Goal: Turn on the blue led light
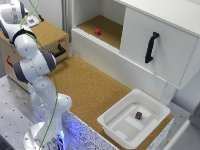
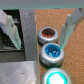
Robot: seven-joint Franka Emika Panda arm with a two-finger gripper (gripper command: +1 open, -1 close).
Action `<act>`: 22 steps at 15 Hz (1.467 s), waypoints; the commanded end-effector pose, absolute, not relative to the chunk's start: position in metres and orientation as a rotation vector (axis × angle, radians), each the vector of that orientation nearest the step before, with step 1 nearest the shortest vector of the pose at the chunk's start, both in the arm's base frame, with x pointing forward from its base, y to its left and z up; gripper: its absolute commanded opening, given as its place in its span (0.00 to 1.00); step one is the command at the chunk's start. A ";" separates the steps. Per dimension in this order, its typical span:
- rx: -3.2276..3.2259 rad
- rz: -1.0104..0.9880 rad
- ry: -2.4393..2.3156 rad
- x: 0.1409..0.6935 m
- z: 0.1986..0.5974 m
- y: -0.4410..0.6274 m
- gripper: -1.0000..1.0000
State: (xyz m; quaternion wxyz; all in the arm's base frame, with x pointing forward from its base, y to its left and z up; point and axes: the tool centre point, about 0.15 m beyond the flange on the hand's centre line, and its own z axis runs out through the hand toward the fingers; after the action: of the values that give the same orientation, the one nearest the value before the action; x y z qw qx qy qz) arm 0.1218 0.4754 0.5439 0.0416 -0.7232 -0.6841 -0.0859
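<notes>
In the wrist view three round push lights in grey rings sit in a row on a cork surface. The blue led light [image 2: 51, 51] is the middle one, with a speckled blue cap that does not glow. A dark red light [image 2: 47, 34] is on one side of it and a brightly glowing pale green light [image 2: 56, 77] on the other. My gripper [image 2: 42, 45] is open above them. Its fingers [image 2: 68, 29] stand wide apart, with the red and blue caps showing between them and nothing held. In the exterior view the arm [image 1: 31, 65] reaches to the far left corner, and the lights are hidden there.
A cork-topped box [image 1: 50, 35] with a black handle stands at the exterior view's left. A white cabinet [image 1: 160, 40] with a black door handle [image 1: 151, 47] holds a small red object [image 1: 97, 31]. A white tray [image 1: 132, 120] holds a small dark cube [image 1: 138, 115].
</notes>
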 end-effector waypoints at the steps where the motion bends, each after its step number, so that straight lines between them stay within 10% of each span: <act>1: -2.139 -0.035 -2.151 0.132 0.543 0.534 0.00; 22: -2.281 -0.055 -2.100 0.163 0.450 0.544 0.00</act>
State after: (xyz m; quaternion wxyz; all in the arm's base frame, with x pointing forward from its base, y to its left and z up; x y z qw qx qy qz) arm 0.1573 0.5284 0.4618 0.0530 -0.7190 -0.6924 -0.0268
